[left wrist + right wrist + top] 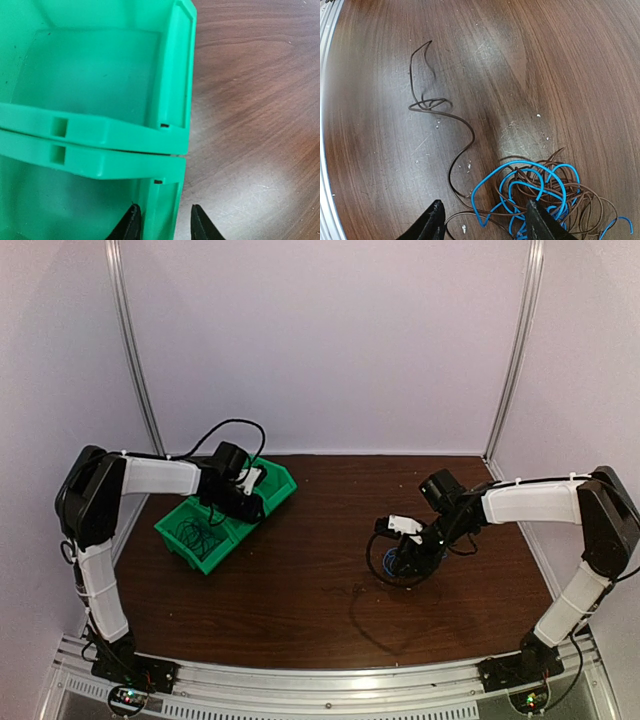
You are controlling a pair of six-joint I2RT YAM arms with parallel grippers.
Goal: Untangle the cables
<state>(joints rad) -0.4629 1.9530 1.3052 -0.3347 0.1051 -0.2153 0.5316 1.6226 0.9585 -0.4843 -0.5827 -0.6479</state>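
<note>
A tangle of blue and dark cables (pixel 540 192) lies on the wooden table, and in the top view this tangle (pixel 398 568) sits right of centre. One dark cable (pixel 451 131) snakes away from it to the upper left. My right gripper (pixel 487 222) hangs open just over the tangle's left part, with a blue loop between its fingers and nothing clamped. My left gripper (pixel 166 225) is open astride the right wall of a green bin (pixel 165 200), one finger inside and the other outside over the table. More dark cables (pixel 197 535) lie in the near bin.
Two green bins (pixel 275 480) stand side by side at the left of the table, their rims touching (pixel 100 145). A thin dark wire (pixel 368 625) loops on the wood toward the near edge. A metal rail (pixel 326 150) borders the table.
</note>
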